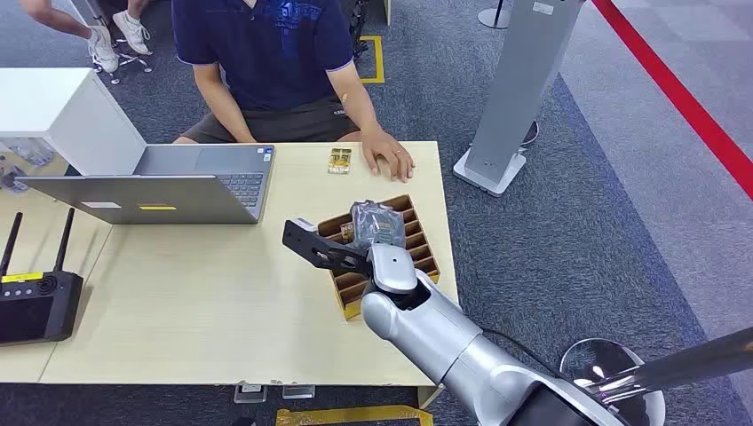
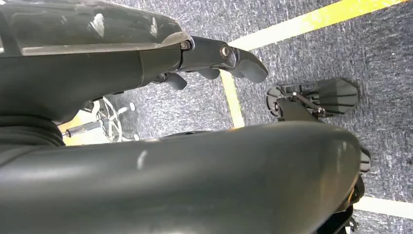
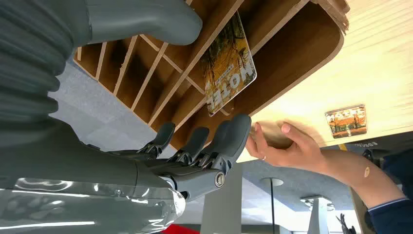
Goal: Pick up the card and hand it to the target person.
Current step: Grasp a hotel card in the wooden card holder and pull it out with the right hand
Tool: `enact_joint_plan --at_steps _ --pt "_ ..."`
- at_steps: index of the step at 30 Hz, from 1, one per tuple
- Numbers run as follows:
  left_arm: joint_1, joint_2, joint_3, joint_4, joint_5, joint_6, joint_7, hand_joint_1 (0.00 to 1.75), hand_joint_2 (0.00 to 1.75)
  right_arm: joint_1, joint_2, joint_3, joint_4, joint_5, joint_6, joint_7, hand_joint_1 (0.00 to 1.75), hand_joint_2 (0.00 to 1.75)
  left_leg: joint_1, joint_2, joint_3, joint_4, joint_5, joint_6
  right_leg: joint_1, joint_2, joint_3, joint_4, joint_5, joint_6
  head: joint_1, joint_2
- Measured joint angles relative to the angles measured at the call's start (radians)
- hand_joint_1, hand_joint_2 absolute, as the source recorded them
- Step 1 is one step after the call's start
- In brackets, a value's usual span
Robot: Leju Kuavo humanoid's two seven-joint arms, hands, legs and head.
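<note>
"MOTEL" on the card (image 3: 227,68) in the wooden organizer (image 3: 302,53).

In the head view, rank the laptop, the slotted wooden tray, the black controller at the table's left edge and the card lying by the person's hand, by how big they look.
1. laptop
2. slotted wooden tray
3. black controller, cut off by the picture's edge, so unsure against the tray
4. card

A pale wooden rectangular table (image 1: 204,302) is carrying an open grey laptop (image 1: 160,184), a brown slotted wooden tray (image 1: 424,246), a small orange-printed card (image 1: 339,161), a black two-antenna controller (image 1: 35,293) and a person's resting hand (image 1: 389,158).
</note>
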State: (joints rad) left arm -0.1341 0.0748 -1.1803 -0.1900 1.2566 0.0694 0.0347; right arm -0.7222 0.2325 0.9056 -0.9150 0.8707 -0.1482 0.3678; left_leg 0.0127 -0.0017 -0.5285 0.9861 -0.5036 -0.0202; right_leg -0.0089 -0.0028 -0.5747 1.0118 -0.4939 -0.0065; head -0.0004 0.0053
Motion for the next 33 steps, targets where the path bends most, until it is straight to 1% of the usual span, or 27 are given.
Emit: enact_joint_plan --at_steps 18,33 --pt "0.001 0.0 0.0 0.0 0.0 0.0 0.002 0.0 0.0 0.011 0.0 0.002 0.013 -0.006 0.002 -0.022 0.63 1.75 0.0 0.0 0.0 0.0 0.0 0.0 0.0 0.0 0.0 0.0 0.0 0.0 0.0 0.0" --pt "0.001 0.0 0.0 0.0 -0.002 0.0 0.0 0.0 0.0 0.019 0.0 0.008 0.022 -0.013 0.012 -0.02 0.64 1.75 0.0 0.0 0.0 0.0 0.0 0.0 0.0 0.0 0.0 0.0 0.0 0.0 0.0 0.0"
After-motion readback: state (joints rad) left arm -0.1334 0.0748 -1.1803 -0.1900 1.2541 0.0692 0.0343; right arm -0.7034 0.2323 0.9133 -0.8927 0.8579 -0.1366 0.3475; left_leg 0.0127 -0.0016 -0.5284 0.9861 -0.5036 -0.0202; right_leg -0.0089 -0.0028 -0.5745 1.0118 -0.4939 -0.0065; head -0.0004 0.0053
